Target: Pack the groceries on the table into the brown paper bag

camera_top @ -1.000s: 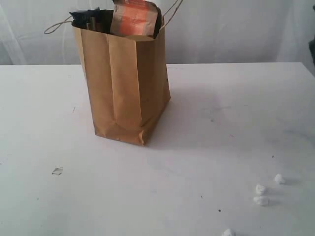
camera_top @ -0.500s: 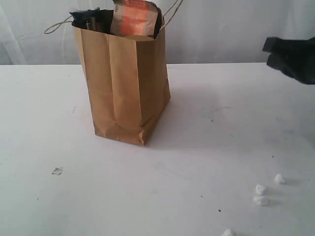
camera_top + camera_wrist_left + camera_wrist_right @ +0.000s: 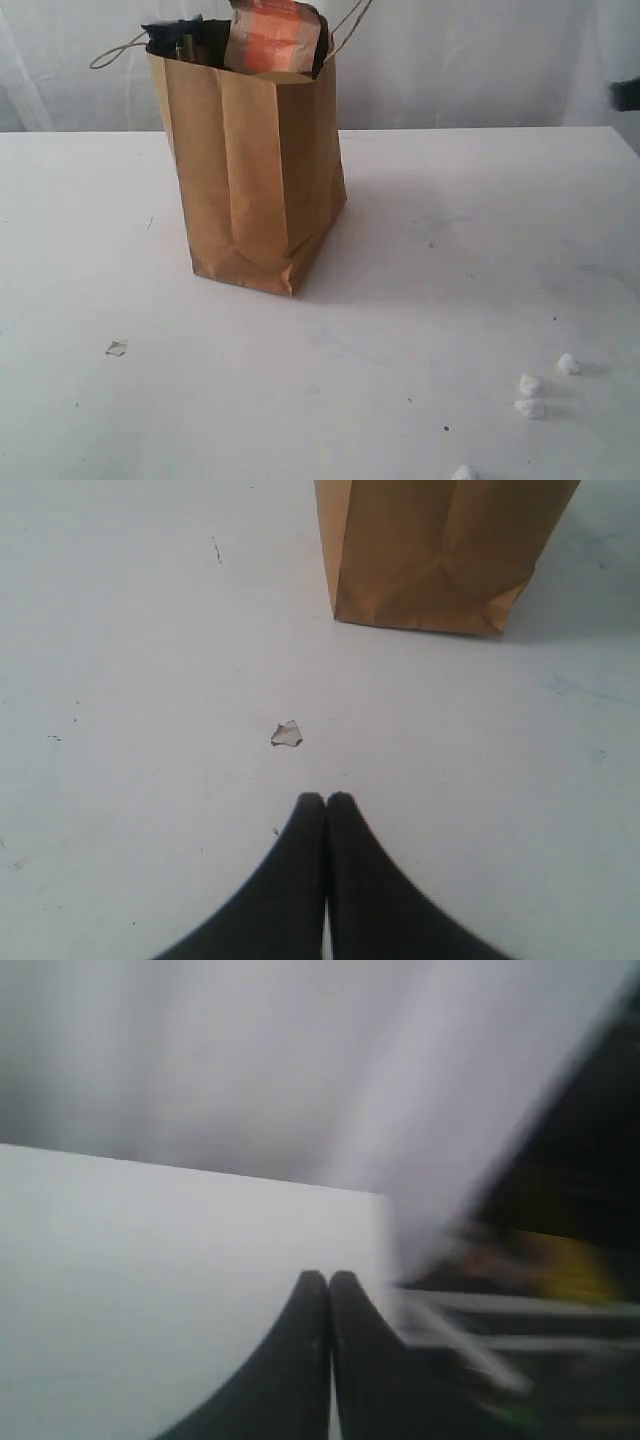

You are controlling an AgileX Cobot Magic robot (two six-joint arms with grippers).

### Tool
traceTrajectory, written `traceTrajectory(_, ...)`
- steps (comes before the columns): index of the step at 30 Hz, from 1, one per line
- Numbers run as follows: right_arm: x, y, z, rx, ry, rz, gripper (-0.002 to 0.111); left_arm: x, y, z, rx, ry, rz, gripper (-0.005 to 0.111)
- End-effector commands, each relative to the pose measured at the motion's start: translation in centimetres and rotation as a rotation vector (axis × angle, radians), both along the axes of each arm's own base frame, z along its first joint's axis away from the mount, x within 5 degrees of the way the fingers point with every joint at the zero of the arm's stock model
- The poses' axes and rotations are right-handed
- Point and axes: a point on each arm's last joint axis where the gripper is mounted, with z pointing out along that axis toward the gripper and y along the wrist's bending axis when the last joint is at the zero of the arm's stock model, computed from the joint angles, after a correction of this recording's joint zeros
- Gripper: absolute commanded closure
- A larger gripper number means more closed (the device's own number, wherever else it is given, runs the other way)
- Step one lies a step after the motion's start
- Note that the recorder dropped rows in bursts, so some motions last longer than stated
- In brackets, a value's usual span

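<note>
The brown paper bag [image 3: 255,170] stands upright on the white table [image 3: 450,250], left of centre. From its open top sticks the brown pouch with orange label [image 3: 272,35], and a dark blue packet end [image 3: 172,30] shows at the far rim. The other groceries are hidden. In the left wrist view the bag's base [image 3: 430,560] is ahead of my left gripper [image 3: 326,800], which is shut and empty over bare table. My right gripper [image 3: 328,1278] is shut and empty near the table's far right edge, in a blurred view. Only a dark bit of the right arm [image 3: 627,95] shows at the exterior view's edge.
Several small white crumbs [image 3: 530,395] lie on the table at the front right. A small clear scrap [image 3: 116,348] lies at the front left, just ahead of the left fingertips [image 3: 287,734]. Beyond the table's right edge a blurred dark and yellow frame [image 3: 540,1260] shows.
The right arm, in view at the right half a second ago, has pulled back almost out of the exterior view. The bag and its contents have not moved.
</note>
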Motion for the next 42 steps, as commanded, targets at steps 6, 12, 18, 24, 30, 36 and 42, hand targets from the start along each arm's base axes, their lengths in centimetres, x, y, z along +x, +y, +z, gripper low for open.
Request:
traceTrajectory(6, -1.8, -2.8, -5.2, 0.106, 0.830, -0.221, 0.108, -0.1, 0.0, -0.1, -0.011, 0.002, -0.002, 0.107)
traceTrajectory(12, -2.9, 4.9, -3.9, 0.280, 0.917, 0.209, 0.108, -0.1, 0.0, -0.1, -0.011, 0.002, -0.002, 0.107)
traceTrajectory(18, -4.8, 10.9, -6.7, 0.144, 1.024, 0.418, 0.108, -0.1, 0.0, -0.1, -0.011, 0.002, -0.002, 0.107)
traceTrajectory(24, -4.6, 13.7, -8.5, 0.005, 1.055, 0.510, 0.108, -0.1, 0.0, -0.1, -0.011, 0.002, -0.002, 0.107)
traceTrajectory(30, -5.0, 13.4, -9.4, -0.012, 1.171, 0.482, 0.089, -0.1, 0.0, -0.1, -0.011, 0.002, -0.002, 0.107)
traceTrajectory(36, -4.1, 13.8, -11.3, -0.002, 1.207, 0.458, 0.078, -0.1, 0.0, -0.1, -0.011, 0.002, -0.002, 0.107)
traceTrajectory(42, -3.3, 13.9, -14.2, -0.037, 1.304, 0.412, 0.078, -0.1, 0.0, -0.1, -0.011, 0.002, -0.002, 0.107)
